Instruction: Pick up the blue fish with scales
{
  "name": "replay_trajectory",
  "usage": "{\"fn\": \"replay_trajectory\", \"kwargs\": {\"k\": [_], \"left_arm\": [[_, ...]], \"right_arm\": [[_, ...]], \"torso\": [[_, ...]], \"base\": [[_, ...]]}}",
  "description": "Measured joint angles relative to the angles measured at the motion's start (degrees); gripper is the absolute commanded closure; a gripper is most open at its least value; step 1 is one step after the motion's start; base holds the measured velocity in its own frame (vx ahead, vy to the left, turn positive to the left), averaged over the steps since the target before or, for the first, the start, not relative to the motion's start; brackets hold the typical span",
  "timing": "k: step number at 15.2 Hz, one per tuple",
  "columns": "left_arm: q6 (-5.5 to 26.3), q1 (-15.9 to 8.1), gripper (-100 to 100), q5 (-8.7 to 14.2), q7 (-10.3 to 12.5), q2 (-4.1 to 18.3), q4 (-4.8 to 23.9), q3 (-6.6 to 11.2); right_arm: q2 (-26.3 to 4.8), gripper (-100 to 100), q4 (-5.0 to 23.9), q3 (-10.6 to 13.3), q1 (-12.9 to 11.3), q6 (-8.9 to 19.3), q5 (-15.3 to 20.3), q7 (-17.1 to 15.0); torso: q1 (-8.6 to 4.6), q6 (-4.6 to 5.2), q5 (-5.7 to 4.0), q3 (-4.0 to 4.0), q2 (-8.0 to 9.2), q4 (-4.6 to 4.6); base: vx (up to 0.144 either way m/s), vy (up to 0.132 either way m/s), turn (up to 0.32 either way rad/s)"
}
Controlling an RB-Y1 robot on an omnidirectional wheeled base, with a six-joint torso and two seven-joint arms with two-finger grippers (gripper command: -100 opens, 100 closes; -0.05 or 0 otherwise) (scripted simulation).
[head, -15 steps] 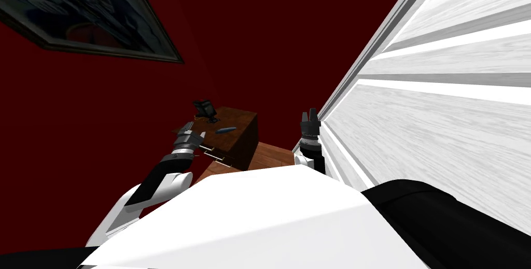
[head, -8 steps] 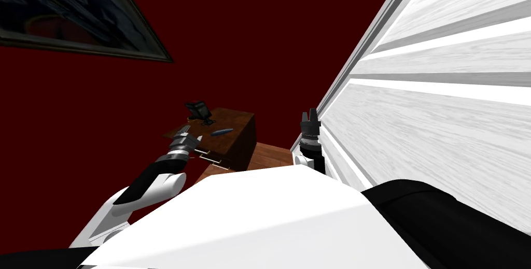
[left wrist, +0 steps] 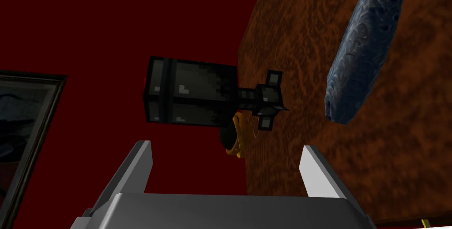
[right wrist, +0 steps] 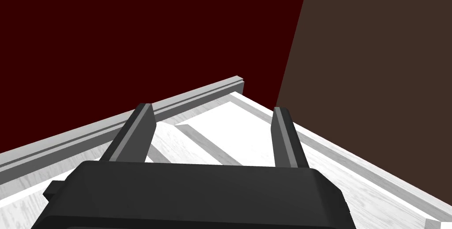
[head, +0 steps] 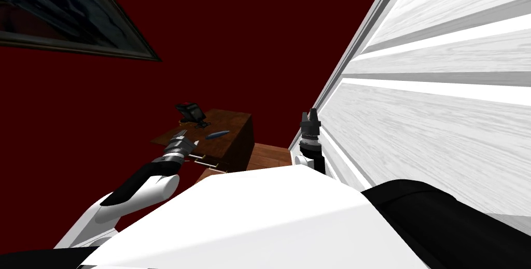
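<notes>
Over the near left edge of the desk [head: 233, 123] [left wrist: 397, 151] hovers the left claw [head: 187, 138] [left wrist: 226, 149], spread wide and empty. Just beyond it to the right, the blue fish [head: 217, 135] [left wrist: 364, 50] lies flat on the brown desk top, with a black boxy device [head: 189, 111] [left wrist: 192, 91] standing farther back. Right claw [head: 311, 113] [right wrist: 212, 109], wide too, is up beside the white panelled surface [head: 441, 126].

Home room, dark red wall [head: 249, 43], framed picture [head: 57, 17], wooden drawer cabinet [head: 234, 121]

fish [head: 217, 135] on cabinet [head: 234, 124] top, right of boxy device [head: 189, 111]; left gripper [head: 188, 138] at cabinet's near edge
</notes>
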Motion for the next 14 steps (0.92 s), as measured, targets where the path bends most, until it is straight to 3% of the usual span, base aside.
{"fn": "replay_trajectory", "kwargs": {"k": [6,11,14], "left_arm": [[7.07,-0.09,-100,2.87,1.27,0.7,0.66,2.8],[13.12,0.25,-100,6.54,2.77,2.24,1.61,6.06],[16.5,0.3,-100,7.4,3.28,2.31,1.64,6.97]], "right_arm": [[0.0,0,0.0,0.0,0.0,0.0,0.0,0.0],[0.0,0,0.0,0.0,0.0,0.0,0.0,0.0],[0.0,0,0.0,0.0,-0.01,0.0,0.0,0.0]], "torso": [[0.03,0.01,0.0,-0.03,-0.04,-0.01],[0.04,0.03,0.01,-0.04,-0.07,-0.01],[0.01,0.03,0.0,-0.01,-0.02,0.0]], "base": [[0.028,0.011,-0.135],[0.028,0.014,-0.13],[0.018,0.009,-0.102]]}}
